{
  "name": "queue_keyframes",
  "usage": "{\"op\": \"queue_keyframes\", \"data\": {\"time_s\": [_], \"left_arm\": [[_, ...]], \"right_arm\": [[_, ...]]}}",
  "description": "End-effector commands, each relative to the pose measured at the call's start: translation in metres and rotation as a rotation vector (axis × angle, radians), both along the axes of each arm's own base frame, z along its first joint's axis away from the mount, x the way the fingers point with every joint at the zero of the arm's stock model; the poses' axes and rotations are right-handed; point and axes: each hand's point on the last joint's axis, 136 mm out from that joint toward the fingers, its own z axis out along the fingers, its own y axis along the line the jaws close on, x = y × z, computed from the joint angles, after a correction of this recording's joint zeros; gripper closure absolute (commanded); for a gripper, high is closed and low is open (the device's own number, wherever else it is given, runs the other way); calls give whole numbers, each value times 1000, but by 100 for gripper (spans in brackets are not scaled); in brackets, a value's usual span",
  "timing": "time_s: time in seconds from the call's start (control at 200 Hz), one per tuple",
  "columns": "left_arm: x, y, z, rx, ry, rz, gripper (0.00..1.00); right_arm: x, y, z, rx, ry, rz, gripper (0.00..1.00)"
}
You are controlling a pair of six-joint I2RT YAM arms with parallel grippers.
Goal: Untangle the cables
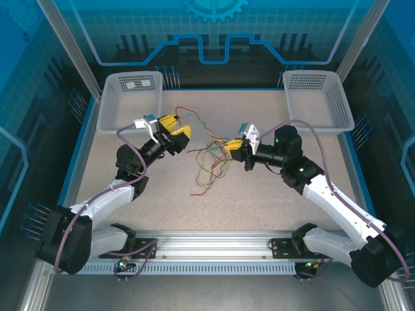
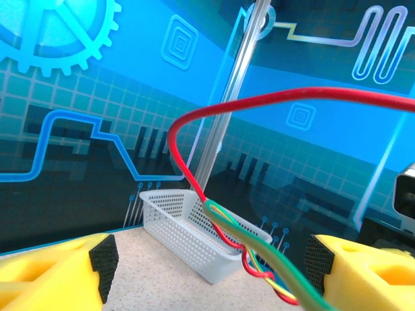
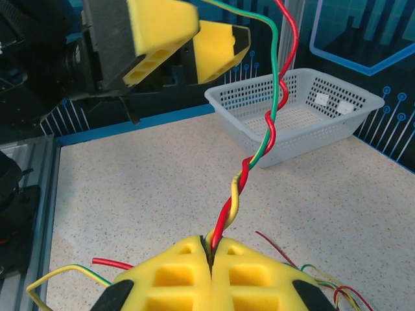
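The cables [image 1: 211, 159] lie in a messy bunch in the middle of the tabletop [image 1: 272, 201]. Some red, yellow and green ones twist together and go up from the right claw [image 3: 211, 254], which pinches them tight. They pass between the fingers of the left claw [image 2: 212, 265], which is spread wide. A white basket [image 1: 107, 110] sits at the far left corner and another basket [image 1: 340, 107] at the far right.
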Motion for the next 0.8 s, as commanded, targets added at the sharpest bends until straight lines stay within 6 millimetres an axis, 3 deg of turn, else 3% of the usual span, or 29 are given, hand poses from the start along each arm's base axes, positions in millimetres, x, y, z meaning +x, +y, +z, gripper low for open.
{"op": "queue_keyframes", "data": {"time_s": [0.0, 0.24, 0.46, 0.565, 0.635, 0.795], "left_arm": [[-2, 7, 22, -6, -86, 57, 21], [6, 11, 16, -5, -55, 97, 37], [7, 8, 12, -1, -33, 78, 78], [8, 5, 8, 7, -14, 57, 86], [9, 3, 7, 7, 1, 47, 100], [6, -13, 6, 35, 9, -41, 100]], "right_arm": [[-7, 5, -3, -12, -32, 51, 100], [-18, 6, -12, -18, -32, 92, 100], [-10, -2, -15, -22, -35, 13, 100], [-4, -6, -11, -10, -40, -33, 100], [-3, -6, -7, -3, -47, -38, 100], [0, -7, -1, 15, -61, -58, 100]]}}
